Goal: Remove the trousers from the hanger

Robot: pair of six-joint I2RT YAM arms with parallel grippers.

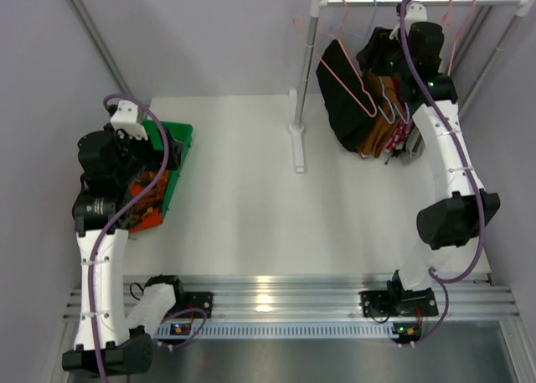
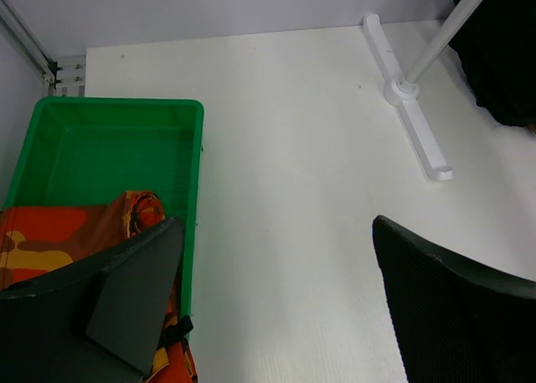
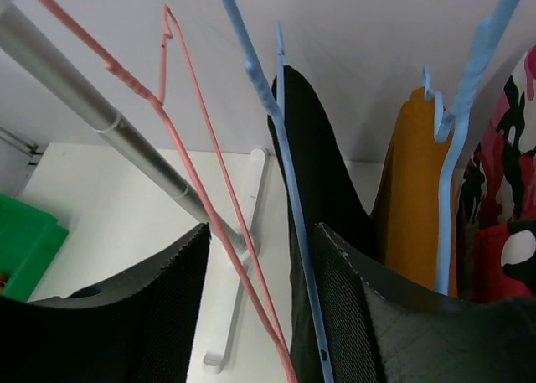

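Note:
The orange patterned trousers (image 1: 149,200) lie in the green bin (image 1: 177,136), also in the left wrist view (image 2: 59,236). The black trousers (image 1: 339,98), mustard-brown trousers (image 1: 377,138) and red-pink floral trousers (image 1: 402,136) hang on the rack. My left gripper (image 2: 285,316) is open and empty over the table beside the bin. My right gripper (image 3: 264,307) is open at the rack. An empty pink hanger (image 3: 209,173) and a blue hanger (image 3: 285,165) pass between its jaws. The blue hanger runs along the edge of the black trousers (image 3: 322,165). The mustard-brown pair (image 3: 410,182) and floral pair (image 3: 502,173) hang just right.
The white rack's rail (image 1: 419,1) stands at the back right on a post with a flat foot (image 1: 297,148), also in the left wrist view (image 2: 410,98). Several thin hangers hang from the rail. Grey walls close both sides.

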